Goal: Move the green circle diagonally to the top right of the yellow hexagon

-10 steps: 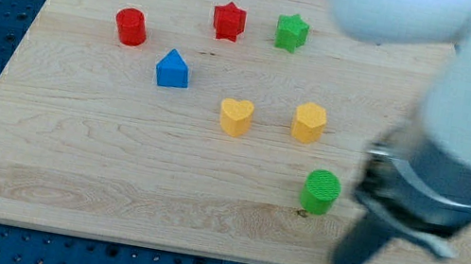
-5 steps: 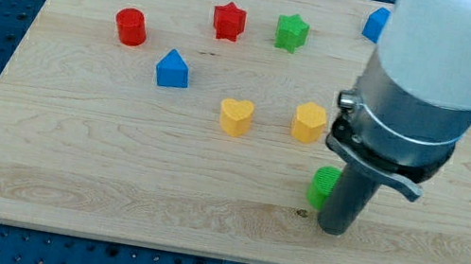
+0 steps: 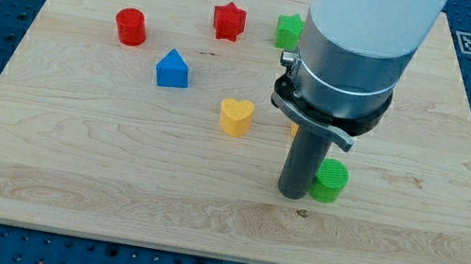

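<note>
My tip (image 3: pixel 292 194) rests on the surface (image 3: pixel 69 152), touching the left side of the green circle (image 3: pixel 332 181). The rod carries no jaws. The circle lies right of the yellow heart (image 3: pixel 236 116). The arm hides the yellow hexagon. The green star (image 3: pixel 287 30) is partly covered on its right side.

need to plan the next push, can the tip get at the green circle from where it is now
Probably yes: my tip sits right against the green circle on its left side in the view, with nothing between them. The yellow hexagon is hidden behind the arm.
</note>
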